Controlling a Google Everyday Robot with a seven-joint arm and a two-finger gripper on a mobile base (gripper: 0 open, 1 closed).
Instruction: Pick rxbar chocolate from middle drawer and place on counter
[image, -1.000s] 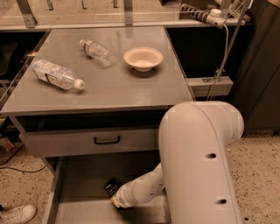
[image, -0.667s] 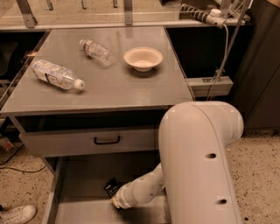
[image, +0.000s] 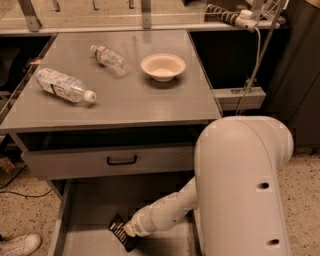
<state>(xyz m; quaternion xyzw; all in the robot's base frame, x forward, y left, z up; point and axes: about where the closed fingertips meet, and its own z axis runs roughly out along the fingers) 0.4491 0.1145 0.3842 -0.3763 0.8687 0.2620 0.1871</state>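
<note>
The rxbar chocolate (image: 119, 232), a small flat black wrapper with white print, is held in my gripper just above the floor of the open middle drawer (image: 92, 202), near its front. My gripper (image: 131, 230) is at the end of the white arm that reaches down into the drawer. It is right at the bar's right edge, closed on it. The arm's large white housing (image: 242, 190) fills the lower right and hides the drawer's right side. The counter (image: 125, 100) is the grey tabletop above.
Two clear water bottles (image: 64, 85) (image: 110, 57) lie on the counter's left half, and a white bowl (image: 163, 66) stands at its back right. A shut drawer front with a black handle (image: 121, 160) sits above the open drawer. A white shoe (image: 17, 245) is on the floor at lower left.
The arm's tip has shifted slightly left, and the black bar shows a little nearer the drawer's front under it. The things on the counter have not moved.
</note>
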